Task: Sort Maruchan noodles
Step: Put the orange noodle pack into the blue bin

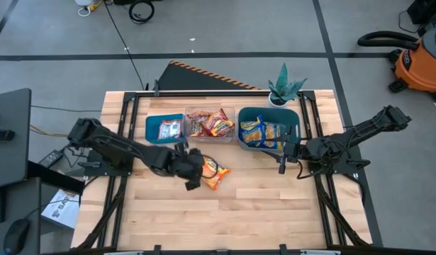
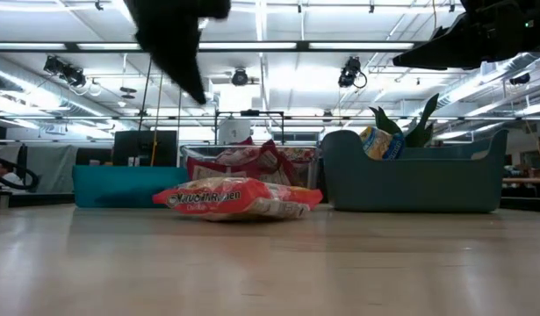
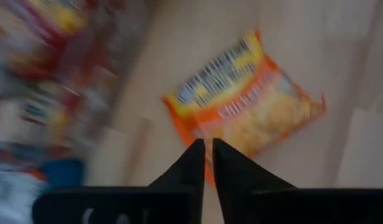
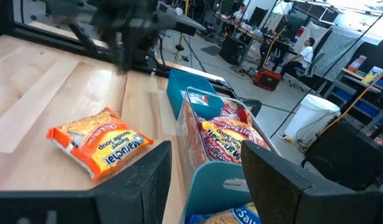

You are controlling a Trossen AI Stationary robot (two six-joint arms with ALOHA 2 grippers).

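Orange and crinkly, one Maruchan noodle packet (image 1: 215, 173) lies on the wooden desk (image 1: 260, 212) in the high view, just in front of the clear bin (image 1: 210, 124) of red-orange packets; the left gripper (image 1: 193, 180) hangs beside it, while the right gripper (image 1: 282, 164) waits by the large teal bin (image 1: 268, 129) holding yellow-and-blue packets. A small teal bin (image 1: 165, 128) holds a silvery-white packet. From the low view, the orange packet (image 2: 239, 199) rests flat on the desk before the bins. The left wrist view shows the left gripper's fingers (image 3: 191, 168) pressed nearly together, holding nothing, above the packet (image 3: 247, 99). The right wrist view shows its fingers (image 4: 272, 177) spread wide apart, the packet (image 4: 101, 144) beyond them.
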